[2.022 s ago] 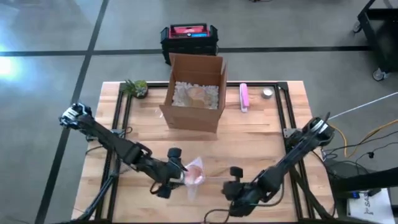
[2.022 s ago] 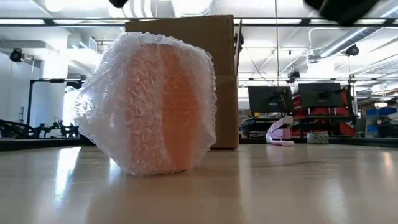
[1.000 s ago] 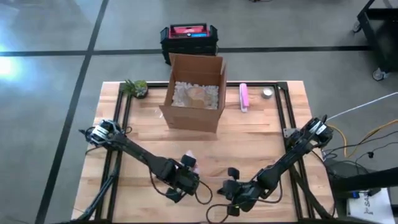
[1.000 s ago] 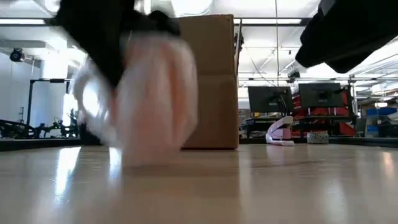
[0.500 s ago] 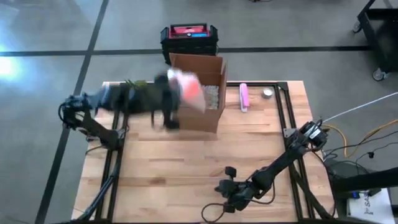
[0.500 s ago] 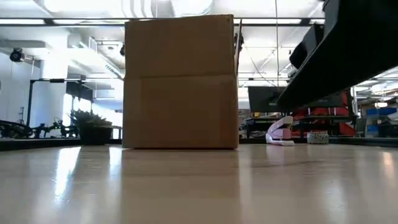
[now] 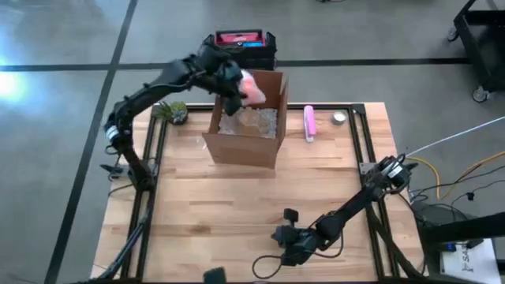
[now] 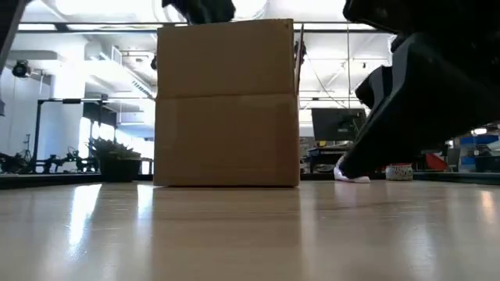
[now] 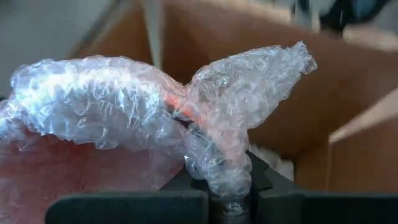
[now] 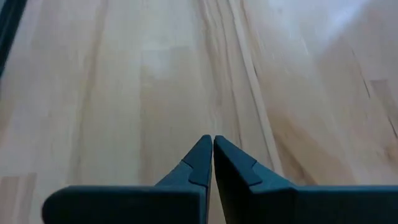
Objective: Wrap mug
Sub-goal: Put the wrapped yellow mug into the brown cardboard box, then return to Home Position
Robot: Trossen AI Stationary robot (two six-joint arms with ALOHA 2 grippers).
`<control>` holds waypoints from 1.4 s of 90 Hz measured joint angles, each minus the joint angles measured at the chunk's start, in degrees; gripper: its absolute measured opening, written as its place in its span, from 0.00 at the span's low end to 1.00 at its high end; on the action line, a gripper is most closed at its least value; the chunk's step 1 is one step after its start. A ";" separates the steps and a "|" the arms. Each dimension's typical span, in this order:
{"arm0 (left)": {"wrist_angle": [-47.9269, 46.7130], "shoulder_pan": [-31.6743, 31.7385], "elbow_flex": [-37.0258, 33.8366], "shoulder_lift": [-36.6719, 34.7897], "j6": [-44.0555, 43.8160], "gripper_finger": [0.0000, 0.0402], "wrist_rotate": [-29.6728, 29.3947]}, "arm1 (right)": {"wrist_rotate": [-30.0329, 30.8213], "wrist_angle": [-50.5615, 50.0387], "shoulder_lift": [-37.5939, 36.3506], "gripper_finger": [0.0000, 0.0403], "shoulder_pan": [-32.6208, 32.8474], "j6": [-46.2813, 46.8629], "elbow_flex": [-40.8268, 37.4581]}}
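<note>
The mug (image 7: 251, 85) is a pink-orange shape bundled in clear bubble wrap (image 9: 124, 118). It hangs in the air over the far left part of the open cardboard box (image 7: 248, 118), with my left gripper (image 7: 237, 87) shut on the wrap. In the left wrist view the box's inner walls (image 9: 261, 56) show behind the bundle. My right gripper (image 10: 213, 146) is shut on nothing and sits low over the bare table near the front edge (image 7: 286, 229). In the low view only the box's front (image 8: 226, 101) and my right arm (image 8: 422, 94) show clearly. My left gripper pinches a gathered, twisted bunch of the bubble wrap (image 9: 221, 174) between its two fingers, several layers thick. The wrapped mug is lifted clear and sticks out beyond the fingertips over the box's opening. The wrap itself hides which part of the mug lies under the fingers.
White packing peanuts (image 7: 252, 120) line the box's bottom. A small plant (image 7: 172, 110) stands at the far left of the table. A pink and white tool (image 7: 310, 122) and a small round thing (image 7: 339, 117) lie at the far right. A black and red case (image 7: 239, 47) sits beyond the table.
My left gripper has risen from the table's near middle with the wrapped mug. It has swung toward the far edge and now holds the mug clear above the box. My right gripper has stayed shut and shifted slightly toward the left near the front edge.
</note>
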 joint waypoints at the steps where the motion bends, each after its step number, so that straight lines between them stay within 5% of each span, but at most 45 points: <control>1: -0.37 -0.14 0.03 0.34 0.41 0.02 -0.16 | -0.04 -0.01 0.00 0.01 0.02 0.00 0.00; 12: -4.83 -1.63 0.05 4.61 3.46 0.02 -6.64 | -0.24 -0.89 0.00 0.01 0.10 0.02 0.00; 45: -8.23 -2.35 0.03 12.75 7.19 0.06 -9.77 | -1.73 -0.87 0.00 0.01 0.12 0.69 0.00; 74: -9.43 -2.48 0.10 13.31 3.82 0.41 -8.21 | -1.75 -0.83 0.11 0.01 0.25 1.48 0.00; 94: -16.38 -2.66 8.93 12.21 3.70 0.64 -8.76 | -1.94 -1.46 -0.03 0.01 0.49 1.46 0.00; 113: -24.04 -2.83 22.57 6.34 3.88 0.64 -11.33 | -3.40 -10.26 -3.57 0.01 0.47 2.20 2.00; 126: -28.98 -3.49 25.89 -0.12 3.83 0.57 -11.01 | -3.29 -20.09 -8.65 0.01 0.32 -0.62 5.88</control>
